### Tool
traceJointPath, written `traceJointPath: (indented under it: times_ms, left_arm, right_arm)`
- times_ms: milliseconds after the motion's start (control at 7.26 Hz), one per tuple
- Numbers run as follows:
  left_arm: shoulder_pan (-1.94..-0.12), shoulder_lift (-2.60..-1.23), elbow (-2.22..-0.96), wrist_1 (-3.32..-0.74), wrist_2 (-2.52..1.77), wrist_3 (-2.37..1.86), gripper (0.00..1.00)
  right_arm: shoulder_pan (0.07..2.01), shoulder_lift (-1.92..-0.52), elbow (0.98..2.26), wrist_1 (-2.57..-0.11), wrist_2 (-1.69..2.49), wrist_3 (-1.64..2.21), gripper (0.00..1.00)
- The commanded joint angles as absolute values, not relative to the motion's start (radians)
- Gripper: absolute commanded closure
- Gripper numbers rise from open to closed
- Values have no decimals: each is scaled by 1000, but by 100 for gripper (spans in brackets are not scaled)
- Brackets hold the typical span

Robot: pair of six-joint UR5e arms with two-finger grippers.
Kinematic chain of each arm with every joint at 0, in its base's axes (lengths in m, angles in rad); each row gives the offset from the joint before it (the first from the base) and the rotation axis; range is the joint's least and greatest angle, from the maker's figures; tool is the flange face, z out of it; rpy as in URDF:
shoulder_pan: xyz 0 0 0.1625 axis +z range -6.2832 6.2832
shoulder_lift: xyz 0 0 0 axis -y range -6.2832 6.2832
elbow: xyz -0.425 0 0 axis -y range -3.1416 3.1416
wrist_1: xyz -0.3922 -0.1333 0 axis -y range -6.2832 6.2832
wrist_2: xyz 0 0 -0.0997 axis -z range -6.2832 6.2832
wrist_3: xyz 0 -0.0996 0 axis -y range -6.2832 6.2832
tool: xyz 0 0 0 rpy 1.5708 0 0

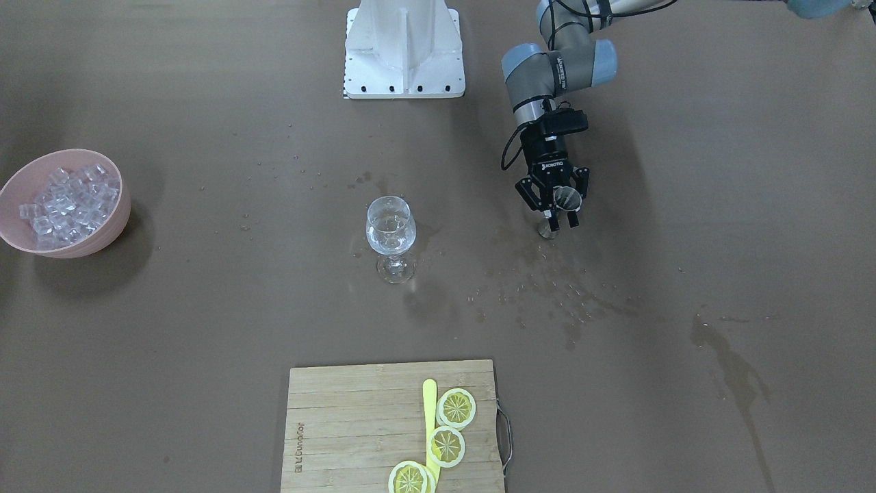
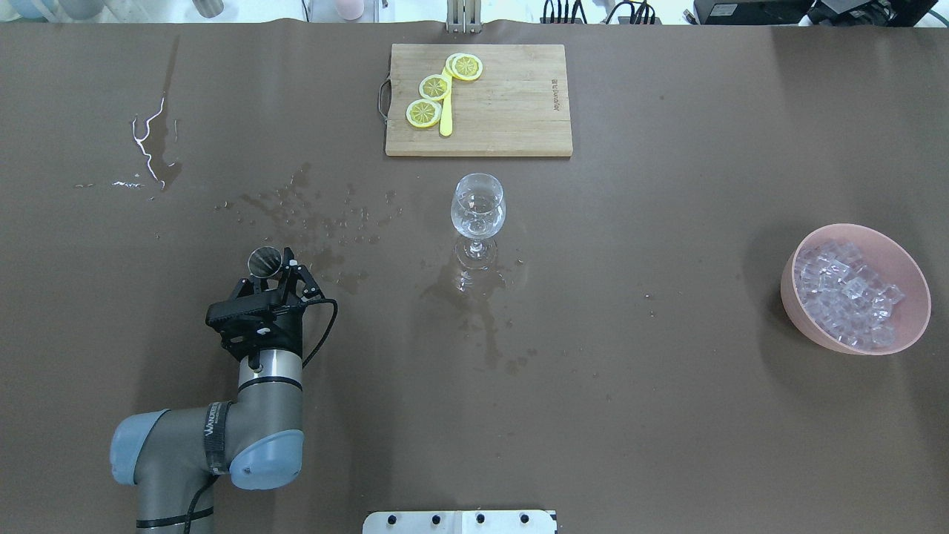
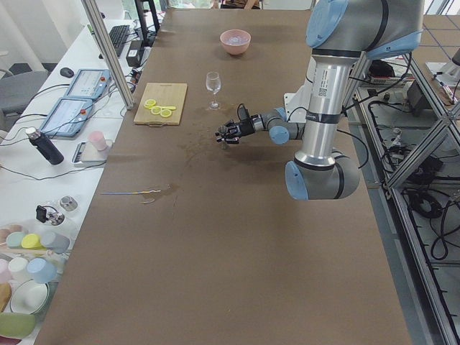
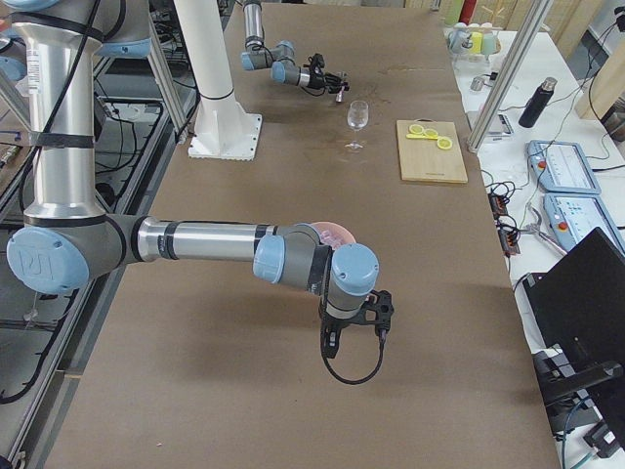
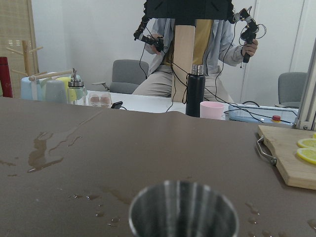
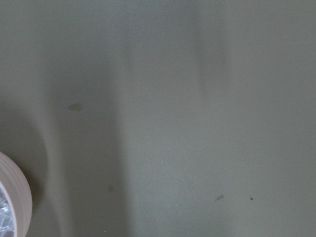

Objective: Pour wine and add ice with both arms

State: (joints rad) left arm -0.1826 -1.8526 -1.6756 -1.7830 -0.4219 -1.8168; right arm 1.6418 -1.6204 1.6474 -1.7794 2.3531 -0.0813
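Observation:
A stemmed wine glass (image 1: 391, 227) with a little clear liquid stands mid-table. To its side, my left gripper (image 1: 562, 220) reaches out level and is opening around a small upright metal cup (image 1: 565, 199) whose base sits at the tabletop; the cup's rim (image 5: 182, 212) fills the bottom of the left wrist view. Ice (image 1: 70, 203) is heaped in a pink bowl (image 1: 118, 222) at the far end of the table. My right gripper (image 4: 381, 307) shows only in the exterior right view, hovering near that bowl (image 6: 17, 197); I cannot tell whether it is open or shut.
A wooden board (image 1: 342, 424) holds lemon slices (image 1: 456, 408) and a yellow knife (image 1: 429, 411). Wet splashes (image 1: 547, 287) spread between cup and glass. The white stand (image 1: 404, 48) sits at the robot's side. A person (image 5: 197, 54) sits beyond the table edge.

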Motion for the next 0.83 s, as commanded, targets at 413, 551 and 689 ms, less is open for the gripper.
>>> traceJointPath:
  times_ms: [413,551,689]
  left_arm:
    - [-183,-1850,-1725,-1786,-431,-1807,2]
    - [-181,-1839,-1767,-1786,-433,-1801,2]
    - [-181,-1794,-1817,-1784,-451,-1775,2]
  right_arm:
    - [1641,-1620,1651,-1779,2353,-81,0]
    - [1641,-1620,1651,-1779,2353,-83,0]
    - [1643,-1620,1651,-1779,2353,-81,0]
